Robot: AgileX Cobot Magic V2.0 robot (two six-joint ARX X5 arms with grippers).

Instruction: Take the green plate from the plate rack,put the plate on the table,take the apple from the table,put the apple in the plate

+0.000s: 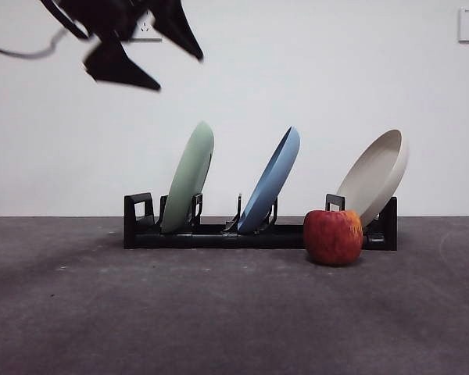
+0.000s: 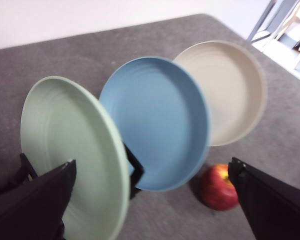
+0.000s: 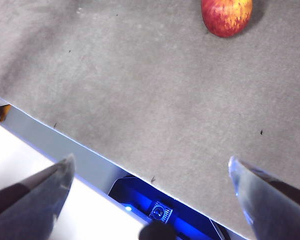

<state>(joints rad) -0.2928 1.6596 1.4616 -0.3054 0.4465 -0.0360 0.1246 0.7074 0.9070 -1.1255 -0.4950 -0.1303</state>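
At the left end of the plate rack [image 1: 258,234], the green plate [image 1: 189,176] leans in its slot, untouched, with the left gripper [image 1: 144,55] hovering above it, its fingers spread wide and empty. The first step, taking that plate out, looks to be in hand: next the fingers should come down over its upper rim and close, clear of the blue plate [image 1: 272,180] in the middle slot. The beige plate [image 1: 377,175] leans at the rack's right end, and the apple [image 1: 333,236] sits on the tabletop [image 1: 219,312] just in front of it. The left wrist view shows the plates' hollow faces, which the front view gives only edge-on. The right wrist view alone shows the right gripper [image 3: 150,192], fingers wide and empty, waiting over the tabletop's near edge, well apart from the apple.
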